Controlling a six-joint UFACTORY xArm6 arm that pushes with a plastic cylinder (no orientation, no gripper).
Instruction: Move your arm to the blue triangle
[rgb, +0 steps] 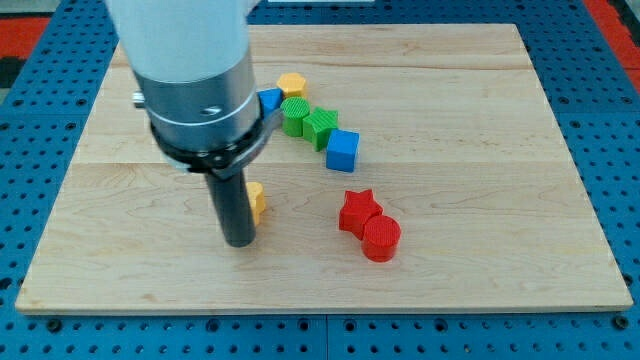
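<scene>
My tip (238, 240) rests on the wooden board (480, 250), touching or just beside a yellow block (258, 201) half hidden behind the rod; I have no claw, only this dark rod. The blue triangle (270, 99) peeks out beside the arm's housing, toward the view's top, near a yellow hexagon (291, 84), two green blocks (308, 121) and a blue cube (343, 150). A red star (357, 211) touches a red cylinder (381, 238). No writing is legible.

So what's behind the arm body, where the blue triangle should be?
Only a blue corner pokes out at the arm body's right edge, beside the yellow block; the rest is covered. My tip sits beside another yellow block.
</scene>
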